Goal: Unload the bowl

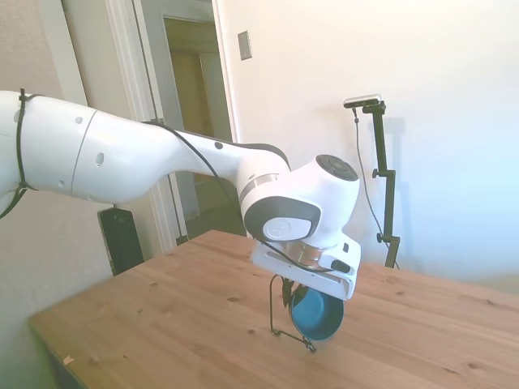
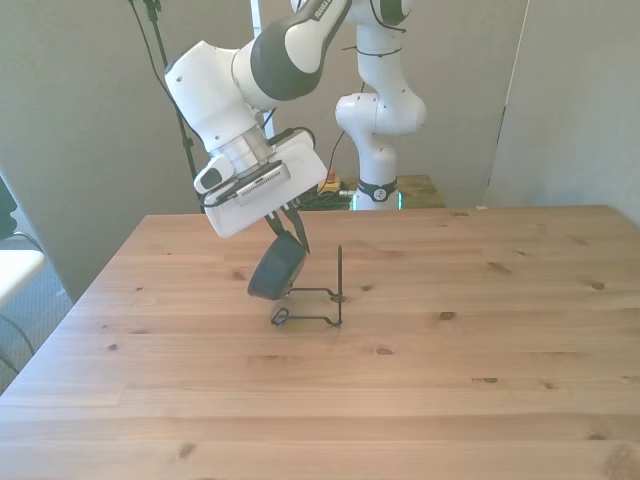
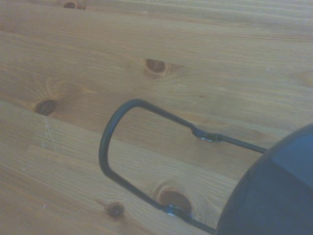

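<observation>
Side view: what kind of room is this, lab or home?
Likely an ordinary room used as a robot test setup: plain white wall with a wall switch, an open doorway, and one bare wooden table.

Bright daylight indoors, two fairly sharp room views and one soft close-up.

The side view is washed out: the white wall [image 1: 422,73] at upper right nearly blows out, and the surface [image 1: 162,316] carries a pale sheen. The front view is dimmer and flatter, with soft shadows under the wire stand [image 2: 318,300] at centre. The wrist view is blurred throughout; the bowl [image 3: 274,191] at lower right is a dark, featureless mass with a fuzzy edge.
</observation>
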You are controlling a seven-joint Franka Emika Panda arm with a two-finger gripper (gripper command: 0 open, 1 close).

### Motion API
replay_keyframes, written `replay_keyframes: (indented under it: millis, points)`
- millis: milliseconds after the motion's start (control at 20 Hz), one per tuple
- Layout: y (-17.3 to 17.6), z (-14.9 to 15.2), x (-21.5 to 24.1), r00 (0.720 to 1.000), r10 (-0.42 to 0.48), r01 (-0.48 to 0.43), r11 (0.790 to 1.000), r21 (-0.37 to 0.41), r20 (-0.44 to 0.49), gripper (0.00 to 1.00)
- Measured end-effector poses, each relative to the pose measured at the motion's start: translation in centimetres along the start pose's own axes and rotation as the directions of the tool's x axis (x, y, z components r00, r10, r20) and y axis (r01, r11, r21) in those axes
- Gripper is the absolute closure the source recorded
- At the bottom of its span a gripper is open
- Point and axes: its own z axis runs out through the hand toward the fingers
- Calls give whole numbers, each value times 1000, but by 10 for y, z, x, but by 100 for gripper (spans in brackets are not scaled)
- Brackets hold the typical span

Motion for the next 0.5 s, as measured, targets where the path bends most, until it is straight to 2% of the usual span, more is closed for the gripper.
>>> replay_keyframes:
  millis: [200,500]
  points:
    - [-6,-26,-24,999,-44,44,999,12,-1,100]
    - [-30,-42,-82,988,-152,153,987,-43,17,100]
